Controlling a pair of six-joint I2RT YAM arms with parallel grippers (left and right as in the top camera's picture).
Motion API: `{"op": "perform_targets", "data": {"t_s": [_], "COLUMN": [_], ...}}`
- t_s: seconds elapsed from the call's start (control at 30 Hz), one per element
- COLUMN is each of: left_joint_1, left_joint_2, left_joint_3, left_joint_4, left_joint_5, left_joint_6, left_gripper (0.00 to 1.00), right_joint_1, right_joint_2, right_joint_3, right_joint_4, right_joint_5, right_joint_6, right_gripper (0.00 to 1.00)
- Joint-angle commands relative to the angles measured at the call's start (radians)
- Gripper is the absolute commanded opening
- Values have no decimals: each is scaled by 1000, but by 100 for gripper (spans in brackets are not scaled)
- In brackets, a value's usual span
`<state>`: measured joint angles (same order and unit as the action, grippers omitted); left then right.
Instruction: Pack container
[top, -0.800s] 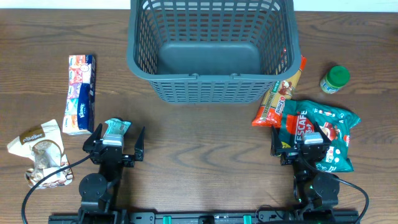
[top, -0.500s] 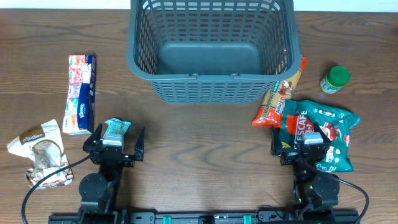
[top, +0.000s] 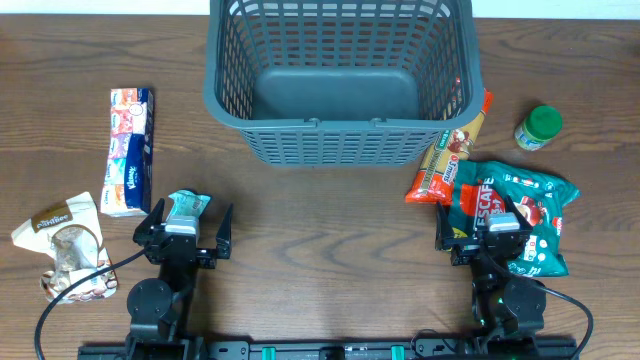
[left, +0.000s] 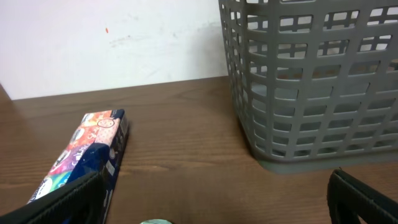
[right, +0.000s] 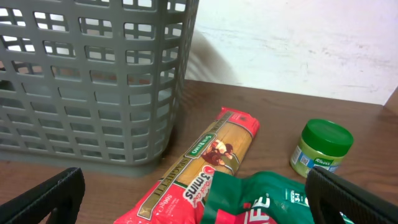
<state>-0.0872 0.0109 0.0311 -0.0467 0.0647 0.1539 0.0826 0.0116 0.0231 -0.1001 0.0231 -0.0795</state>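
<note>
The dark grey slotted basket (top: 340, 80) stands at the back centre of the table, nothing visible inside; it also shows in the left wrist view (left: 311, 81) and the right wrist view (right: 87, 81). My left gripper (top: 185, 232) is open and empty near the front left; its fingertips frame the left wrist view (left: 214, 199). My right gripper (top: 497, 238) is open and empty at the front right, above a green Nescafe bag (top: 525, 215); in the right wrist view its fingertips (right: 199, 196) frame that bag (right: 261, 202).
A red spaghetti packet (top: 448, 152) (right: 205, 168) leans by the basket's right corner. A green-lidded jar (top: 538, 127) (right: 320, 149) stands far right. A tissue pack (top: 128, 150) (left: 84, 152) and a crumpled brown-white bag (top: 65, 245) lie at left.
</note>
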Motion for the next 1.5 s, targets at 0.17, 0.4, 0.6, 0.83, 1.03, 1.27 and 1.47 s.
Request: {"op": "perform_targets", "data": {"t_s": [0.17, 0.4, 0.6, 0.83, 1.03, 1.27, 1.47], "left_joint_1": [-4, -4, -4, -4, -4, -3, -3], "left_joint_2": [-7, -7, -7, 36, 285, 725, 1077], "left_joint_3": [-27, -27, -27, 100, 446, 948, 1383], "left_joint_4": [-18, -18, -6, -34, -253, -571, -1005], "left_joint_5": [14, 14, 14, 13, -6, -16, -16], "left_joint_6": [-6, -6, -35, -212, -264, -264, -179], "left_gripper": [99, 99, 99, 98, 99, 98, 98], "right_joint_1": [8, 8, 8, 8, -5, -25, -25], "right_joint_2": [-6, -6, -6, 5, 167, 514, 773], "right_joint_3": [-4, -4, -4, 66, 337, 776, 1269], "right_joint_4": [-1, -1, -1, -19, -217, -523, -985], "right_joint_5": [10, 10, 6, -1, 11, -39, -35], "right_joint_6": [16, 16, 108, 132, 131, 131, 132], "right_gripper": [99, 99, 99, 99, 99, 99, 99]}}
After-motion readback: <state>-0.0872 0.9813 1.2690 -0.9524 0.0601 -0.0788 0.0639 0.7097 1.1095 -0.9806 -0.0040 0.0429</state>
